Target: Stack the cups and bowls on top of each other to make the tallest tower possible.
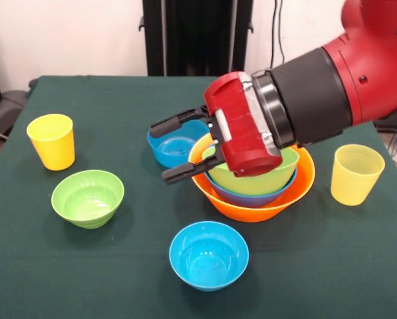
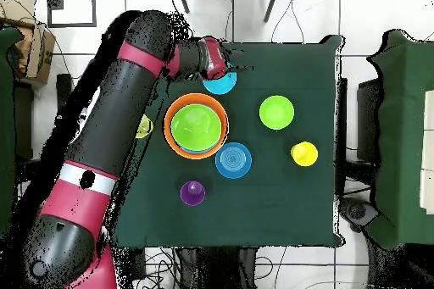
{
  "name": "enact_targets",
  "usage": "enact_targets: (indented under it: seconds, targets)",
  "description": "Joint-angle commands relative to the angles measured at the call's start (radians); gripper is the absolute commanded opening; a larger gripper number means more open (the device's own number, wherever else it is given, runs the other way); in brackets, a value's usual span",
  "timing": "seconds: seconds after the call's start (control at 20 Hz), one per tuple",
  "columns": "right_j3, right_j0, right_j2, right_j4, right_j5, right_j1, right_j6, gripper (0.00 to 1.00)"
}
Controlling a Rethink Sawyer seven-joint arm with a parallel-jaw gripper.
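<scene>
The arm (image 1: 331, 86) hangs high in front of the tower (image 1: 255, 179), partly hiding it from view, its spread-fingered gripper (image 1: 175, 149) in line with the small blue bowl (image 1: 171, 147) behind, while open cloth lies between the small green bowl (image 1: 88, 197) and the near blue bowl (image 1: 209, 255).

I see a dark green worktop (image 1: 138, 266) with the red and black arm (image 1: 331, 86) reaching in from the right. Its hand (image 1: 175, 149) points left, two black fingers (image 1: 178, 121) spread apart with nothing between them, hovering high in front of a small blue bowl (image 1: 171, 147). Just right of that sits the tower (image 1: 255, 186): a green bowl in a blue bowl in the orange bowl. Another small blue bowl (image 1: 208, 254) sits nearest me. A small green bowl (image 1: 88, 197) sits left, an opaque yellow cup (image 1: 51, 141) beyond it. A ribbed pale yellow cup (image 1: 356, 174) stands far right.
</scene>
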Motion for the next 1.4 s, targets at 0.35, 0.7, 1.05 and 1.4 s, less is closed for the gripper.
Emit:
enact_targets:
  seconds: [0.35, 0.7, 1.05, 1.4]
  targets:
    - [-0.142, -0.024, -0.082, 0.050, 0.141, 0.110, 0.275, 1.00]
    - [-0.114, -0.013, -0.105, 0.050, 0.077, 0.165, 0.352, 1.00]
    - [-0.055, 0.025, -0.121, 0.022, 0.017, 0.191, 0.461, 1.00]
    - [-0.055, 0.027, -0.134, -0.002, -0.001, 0.213, 0.521, 1.00]
